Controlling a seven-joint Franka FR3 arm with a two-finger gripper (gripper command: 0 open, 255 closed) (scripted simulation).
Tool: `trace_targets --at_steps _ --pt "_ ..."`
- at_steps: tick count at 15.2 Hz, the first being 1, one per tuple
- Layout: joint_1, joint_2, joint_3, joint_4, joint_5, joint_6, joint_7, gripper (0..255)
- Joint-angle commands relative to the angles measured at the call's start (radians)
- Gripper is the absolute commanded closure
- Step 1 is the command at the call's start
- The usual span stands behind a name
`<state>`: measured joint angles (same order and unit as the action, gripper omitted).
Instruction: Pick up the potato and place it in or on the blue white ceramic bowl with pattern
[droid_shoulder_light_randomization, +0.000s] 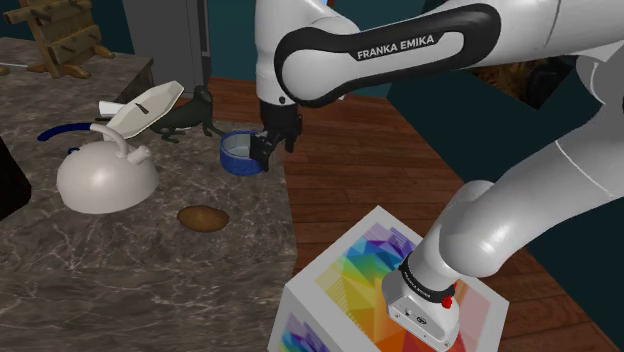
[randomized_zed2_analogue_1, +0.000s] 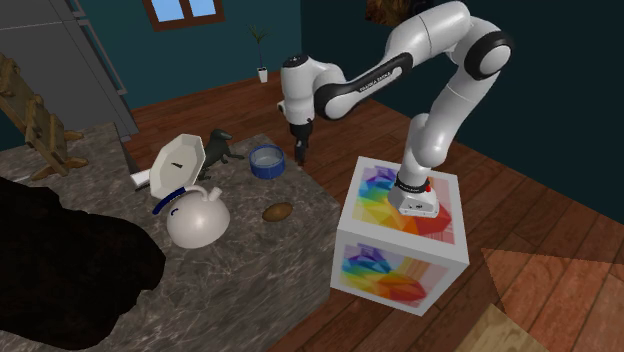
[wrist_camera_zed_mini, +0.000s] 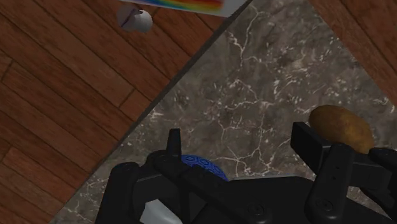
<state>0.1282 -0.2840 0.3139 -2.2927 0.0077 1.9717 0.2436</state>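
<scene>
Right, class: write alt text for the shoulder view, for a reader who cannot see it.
The black gripper hangs open next to a blue bowl at the edge of the marbled counter. A brown potato lies on the counter nearer the camera, with a white kettle to the view's left.

Veined stone, plank wood, smooth white shells

The counter (droid_shoulder_light_randomization: 120, 270) looks like polished grey-brown marble with pale veins, and the floor (droid_shoulder_light_randomization: 380, 170) is reddish wooden planks with a slight sheen. In the shoulder view the potato (droid_shoulder_light_randomization: 203, 217) has a dull, matt brown skin. At its one o'clock the bowl (droid_shoulder_light_randomization: 240, 153) is glossy blue, and at its ten o'clock the kettle (droid_shoulder_light_randomization: 105, 180) is smooth, plain white. The arm (droid_shoulder_light_randomization: 540, 190) shines like white plastic, the gripper (droid_shoulder_light_randomization: 266, 155) is matt black, and the stand (droid_shoulder_light_randomization: 350, 270) carries a flat rainbow print.
</scene>
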Motion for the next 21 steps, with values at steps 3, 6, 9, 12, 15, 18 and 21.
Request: trace_targets --at_steps 3,6,9,12,15,18,21 --pt "0.021 0.127 0.049 0.068 -0.024 0.059 0.04 0" --pt "0.041 0.223 0.083 0.127 -0.055 0.094 0.076 0" --pt "0.065 0.322 0.112 0.194 -0.095 0.121 0.115 0" --pt "0.096 0.424 0.132 0.269 -0.142 0.139 0.153 0" --pt "0.136 0.526 0.144 0.353 -0.192 0.147 0.189 0" --pt "0.141 0.546 0.141 0.346 -0.204 0.171 0.196 0" --pt "0.144 0.566 0.135 0.329 -0.218 0.205 0.205 0"
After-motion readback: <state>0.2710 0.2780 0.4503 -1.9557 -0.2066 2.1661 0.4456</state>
